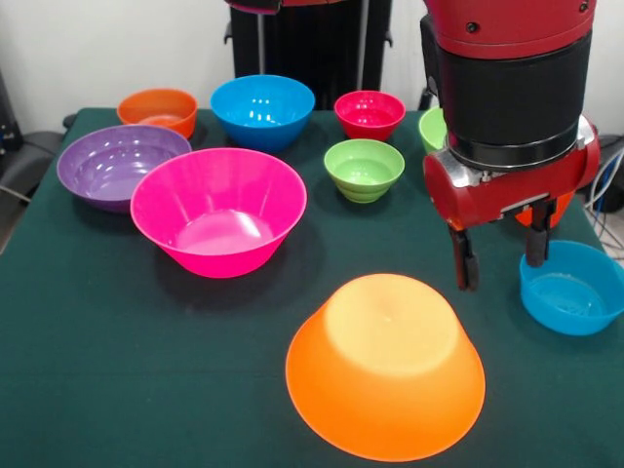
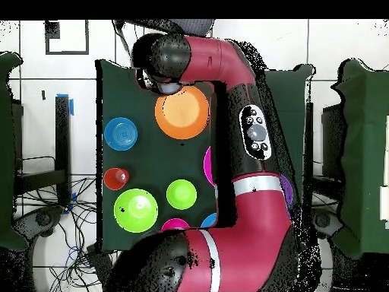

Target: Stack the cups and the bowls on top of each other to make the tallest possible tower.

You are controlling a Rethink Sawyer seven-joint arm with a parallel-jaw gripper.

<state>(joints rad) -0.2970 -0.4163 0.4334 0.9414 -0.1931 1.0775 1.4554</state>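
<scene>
The large orange bowl (image 1: 385, 361) sits rim down near the table's front; it also shows in the overhead view (image 2: 182, 112). My gripper (image 1: 500, 255) hangs open and empty just behind and to the right of it, between it and a small blue bowl (image 1: 570, 288). A bit of the orange-red cup (image 1: 552, 211) shows behind the fingers, and the cup stands alone in the overhead view (image 2: 115, 179). A large pink bowl (image 1: 219, 210), a purple bowl (image 1: 117, 166), a blue bowl (image 1: 261, 109), a small orange bowl (image 1: 158, 109), a small red bowl (image 1: 370, 114) and a small green bowl (image 1: 364, 168) stand upright.
A larger green bowl (image 2: 135, 211) is mostly hidden behind my arm in the front view (image 1: 432, 127). The arm's wrist (image 2: 162, 68) covers the gripper in the overhead view. The dark green table (image 1: 146, 370) ends close to the small blue bowl.
</scene>
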